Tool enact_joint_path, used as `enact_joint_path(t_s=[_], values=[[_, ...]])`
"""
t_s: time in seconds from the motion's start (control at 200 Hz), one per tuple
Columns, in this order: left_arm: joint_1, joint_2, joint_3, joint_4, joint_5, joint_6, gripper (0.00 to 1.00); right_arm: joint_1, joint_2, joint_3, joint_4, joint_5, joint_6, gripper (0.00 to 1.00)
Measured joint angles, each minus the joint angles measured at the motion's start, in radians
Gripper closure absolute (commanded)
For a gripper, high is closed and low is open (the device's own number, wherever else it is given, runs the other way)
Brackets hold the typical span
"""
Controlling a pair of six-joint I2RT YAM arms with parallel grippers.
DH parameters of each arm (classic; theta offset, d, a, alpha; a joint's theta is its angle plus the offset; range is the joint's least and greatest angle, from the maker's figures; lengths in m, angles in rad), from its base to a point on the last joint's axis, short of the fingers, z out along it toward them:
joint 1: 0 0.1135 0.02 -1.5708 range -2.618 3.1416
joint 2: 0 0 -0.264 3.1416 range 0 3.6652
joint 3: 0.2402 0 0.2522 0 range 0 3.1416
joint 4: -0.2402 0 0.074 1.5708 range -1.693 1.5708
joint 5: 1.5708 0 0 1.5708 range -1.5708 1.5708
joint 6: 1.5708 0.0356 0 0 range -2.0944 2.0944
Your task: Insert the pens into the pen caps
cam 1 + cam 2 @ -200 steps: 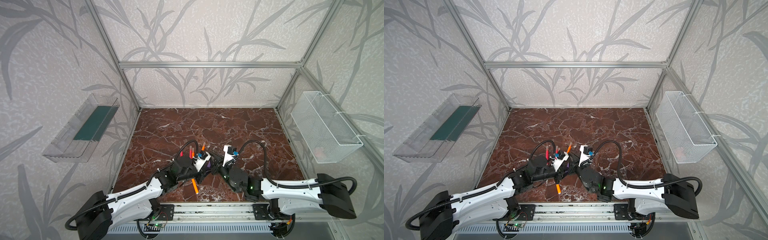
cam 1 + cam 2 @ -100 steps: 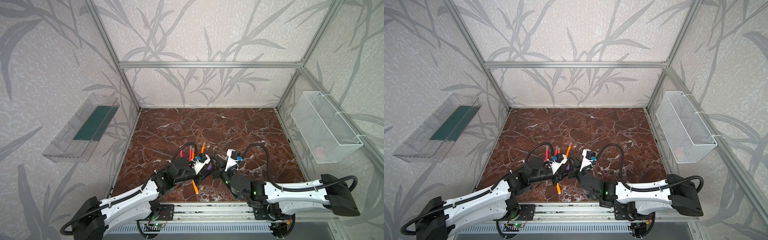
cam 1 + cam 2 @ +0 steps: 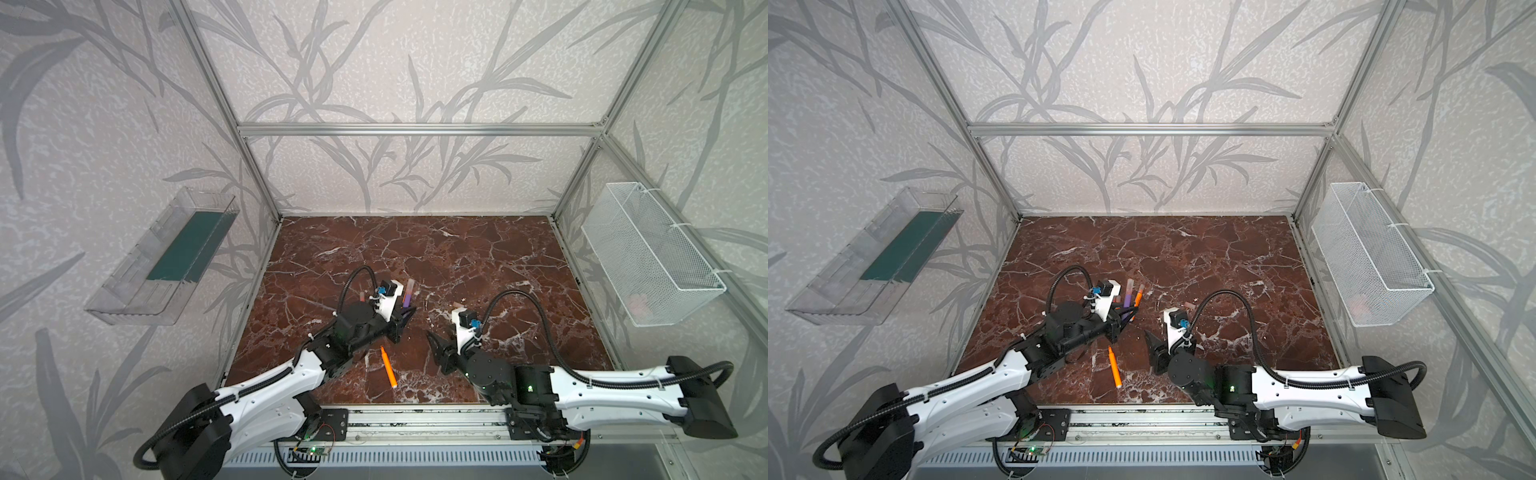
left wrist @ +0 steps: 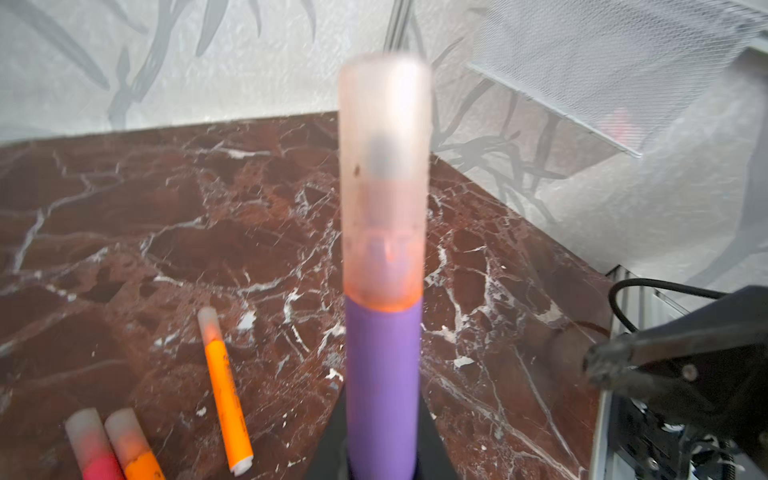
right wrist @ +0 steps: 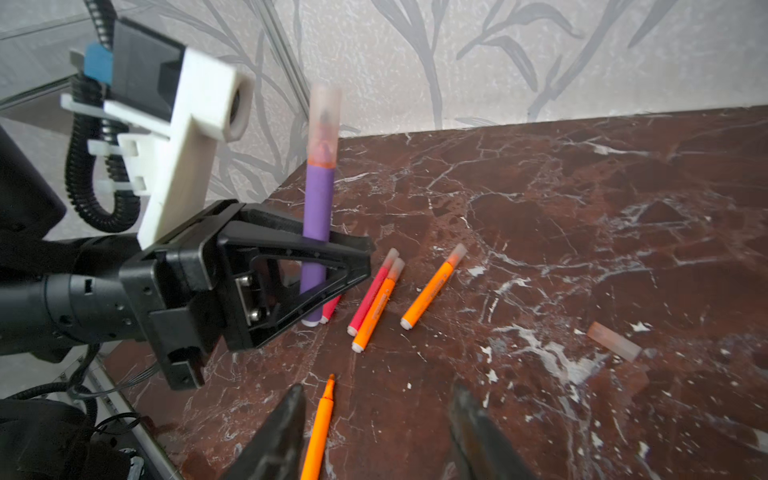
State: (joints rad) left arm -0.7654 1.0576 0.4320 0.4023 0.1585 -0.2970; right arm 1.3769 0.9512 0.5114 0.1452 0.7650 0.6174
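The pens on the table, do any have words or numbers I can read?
Lone capped orange pen: dark print along its barrel, too blurred to read.
Orange pen beside the pink pen: faint print, too small to read.
Nothing else shows words, numbers or signs.

Upright, clamped: purple pen, pale translucent cap over its tip. Lying flat nearby, capped: pink-red pen touching orange pen, second orange pen just beside; perhaps another pink-red pen behind. Lying alone: uncapped orange pen; loose cap well apart.
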Motion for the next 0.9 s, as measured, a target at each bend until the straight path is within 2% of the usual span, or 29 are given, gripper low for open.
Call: enact_joint_path(t_s=[0.215,0.41,0.655,0.78,0.9], values=[[0.001,0.158,0.01,-0.042,-0.124,-0.084,1.0,-0.16,-0.176,-0.037,-0.175,-0.005,-0.025,0.23],[0.01,0.32,0.116,-0.115,-0.203,-0.132,1.0,-0.461,-0.266,-0.039,-0.276,-0.063,-0.101,0.16],[0.022,0.417,0.204,-0.202,-0.304,-0.168,1.0,-0.795,-0.254,-0.101,-0.288,-0.172,-0.169,0.15],[0.026,0.449,0.206,-0.232,-0.336,-0.177,0.98,-0.883,-0.209,-0.135,-0.273,-0.207,-0.185,0.15],[0.03,0.475,0.207,-0.252,-0.354,-0.183,0.97,-0.911,-0.18,-0.145,-0.257,-0.246,-0.193,0.15]])
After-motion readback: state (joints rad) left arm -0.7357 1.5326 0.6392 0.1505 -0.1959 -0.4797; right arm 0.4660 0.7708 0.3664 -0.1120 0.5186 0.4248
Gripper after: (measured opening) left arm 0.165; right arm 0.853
